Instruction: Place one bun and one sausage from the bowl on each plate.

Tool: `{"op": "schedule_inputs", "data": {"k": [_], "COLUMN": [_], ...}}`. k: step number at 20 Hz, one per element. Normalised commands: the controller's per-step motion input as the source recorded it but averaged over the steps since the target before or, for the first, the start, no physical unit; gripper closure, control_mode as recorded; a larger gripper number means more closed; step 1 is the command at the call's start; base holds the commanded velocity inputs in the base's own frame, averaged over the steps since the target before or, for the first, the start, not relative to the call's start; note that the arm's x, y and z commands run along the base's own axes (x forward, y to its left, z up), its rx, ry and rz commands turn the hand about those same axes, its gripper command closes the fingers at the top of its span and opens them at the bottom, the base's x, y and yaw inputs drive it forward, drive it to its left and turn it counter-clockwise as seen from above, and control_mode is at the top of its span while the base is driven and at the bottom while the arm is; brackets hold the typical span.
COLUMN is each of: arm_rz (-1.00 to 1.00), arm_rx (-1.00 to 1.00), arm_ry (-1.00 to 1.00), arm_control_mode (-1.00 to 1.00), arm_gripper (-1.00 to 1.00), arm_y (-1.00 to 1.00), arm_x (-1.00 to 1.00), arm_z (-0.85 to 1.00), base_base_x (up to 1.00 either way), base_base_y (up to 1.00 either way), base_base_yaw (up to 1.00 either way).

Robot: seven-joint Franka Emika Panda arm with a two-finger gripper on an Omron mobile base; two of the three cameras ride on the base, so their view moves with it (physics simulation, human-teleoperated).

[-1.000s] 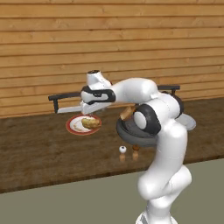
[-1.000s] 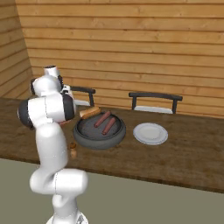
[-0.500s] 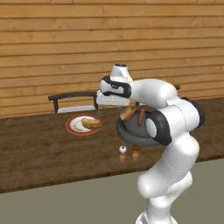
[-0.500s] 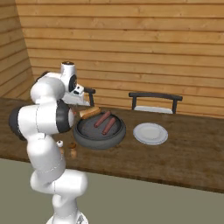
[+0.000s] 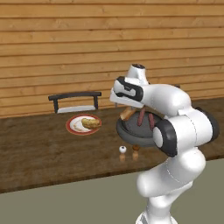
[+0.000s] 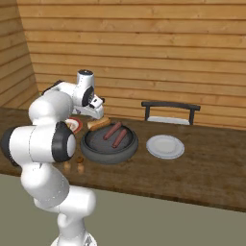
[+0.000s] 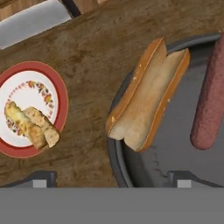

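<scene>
The dark bowl holds two sausages and a split bun that lies across its left rim. A second bun rests on the red-rimmed plate, to the left of the bowl. An empty white plate lies to the right of the bowl. My gripper hangs open above the bun on the bowl's rim, with nothing between its fingers. From the left base view, the hand is over the bowl's far-left edge.
Two small shakers stand in front of the bowl near the counter's front edge. A dark chair with a grey seat stands behind the red-rimmed plate, another behind the white plate. A wooden wall closes the back.
The arm has swung right, from above the red-rimmed plate to above the bowl's left rim. The bun stays on that plate; the gripper is empty.
</scene>
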Motion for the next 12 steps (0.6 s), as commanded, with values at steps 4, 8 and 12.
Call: {"op": "schedule_inputs", "data": {"k": [4,8,12], "arm_rz": [-0.16,-0.16,-0.14], "arm_rx": [0.02,0.01,0.0], "arm_ry": [0.0,0.0,0.0], "arm_control_mode": [-1.0,-1.0,-1.0], "arm_gripper": [-1.0,-1.0,-1.0], "arm_y": [-0.31,-0.21,-0.08], "arm_x": [0.0,0.0,0.0], "arm_z": [0.0,0.0,0.0], "base_base_x": [0.0,0.0,0.0], "base_base_y": [0.0,0.0,0.0], "base_base_yaw": [0.0,0.0,0.0]}}
